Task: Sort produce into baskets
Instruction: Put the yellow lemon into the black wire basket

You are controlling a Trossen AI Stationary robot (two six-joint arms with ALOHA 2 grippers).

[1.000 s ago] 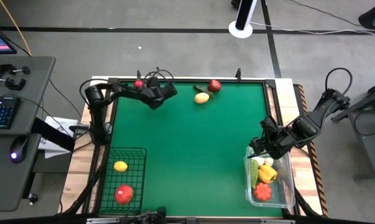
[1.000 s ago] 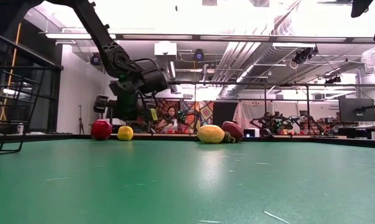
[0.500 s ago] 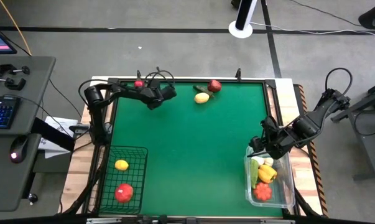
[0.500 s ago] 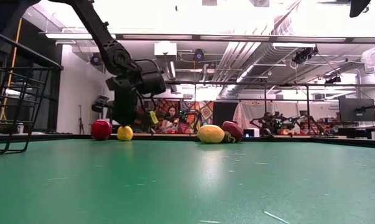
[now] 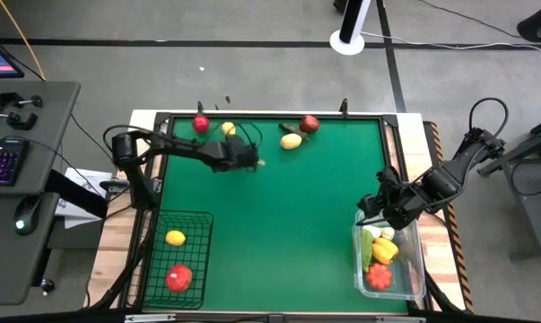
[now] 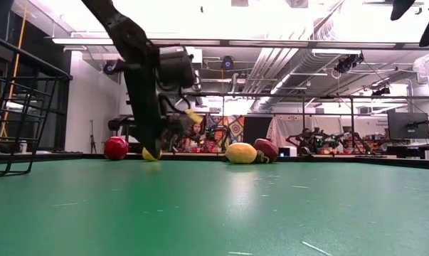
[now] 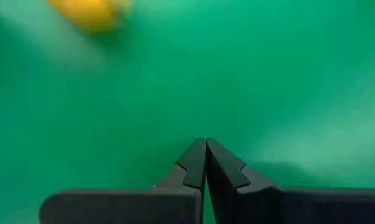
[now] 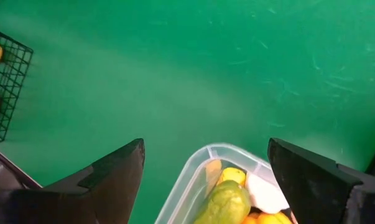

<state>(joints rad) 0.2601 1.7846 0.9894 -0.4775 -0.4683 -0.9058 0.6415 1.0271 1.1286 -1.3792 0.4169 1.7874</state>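
The green table (image 5: 288,215) takes most of the high view, and the produce on it is in three groups. The black wire basket (image 5: 159,269) sits at the near left corner and holds a yellow fruit (image 5: 174,239) and a red one (image 5: 178,279), so it seems to be the place for fruits. The clear plastic basket (image 5: 415,269) sits at the near right corner and holds mixed green, yellow, white and orange pieces, probably the vegetables.

The right gripper (image 5: 370,208) waits just above the far end of the clear basket. Its fingers (image 8: 106,177) stand wide apart and hold nothing, which fits a piece that has been let go there.

The left gripper (image 5: 252,161) hangs low over the table, a little in from the far edge. Its fingers (image 7: 193,163) are pressed together and empty.

Along the far edge some pieces are not yet sorted: a red fruit (image 5: 201,123), a small yellow fruit (image 5: 229,129), a yellow lemon-like piece (image 5: 291,141) touching a red one (image 5: 309,123), with perhaps a dark green piece between them. The small yellow fruit lies nearest the left gripper, so I judge it to be the next target; the fingers must open first.
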